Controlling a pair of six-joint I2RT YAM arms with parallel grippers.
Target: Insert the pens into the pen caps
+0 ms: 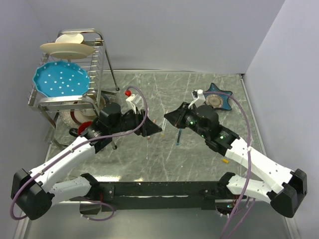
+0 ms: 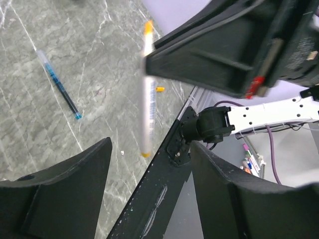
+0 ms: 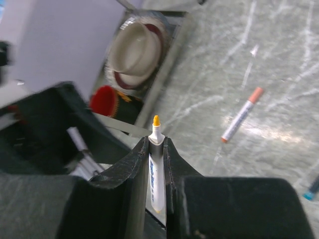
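Observation:
My right gripper [image 3: 157, 142] is shut on a white pen with a yellow-orange tip [image 3: 155, 169], tip pointing away from the wrist. In the left wrist view that pen [image 2: 148, 94] hangs in the air, held by the right gripper's black fingers [image 2: 209, 59]. My left gripper [image 2: 152, 149] is open and empty, its jaws wide apart just short of the pen. The two grippers face each other over the table's middle, left [image 1: 151, 128] and right [image 1: 170, 118]. A blue pen [image 1: 178, 135] and a white pen with a red end [image 3: 241, 114] lie on the table. A yellow-orange cap [image 1: 225, 161] lies near the right arm.
A dish rack [image 1: 97, 64] with a cream plate and a blue plate stands at the back left. A blue star-shaped dish [image 1: 227, 94] sits at the back right. A white camera mount with a red cable end by it sits on the left gripper. The black base rail [image 1: 159, 189] runs along the near edge.

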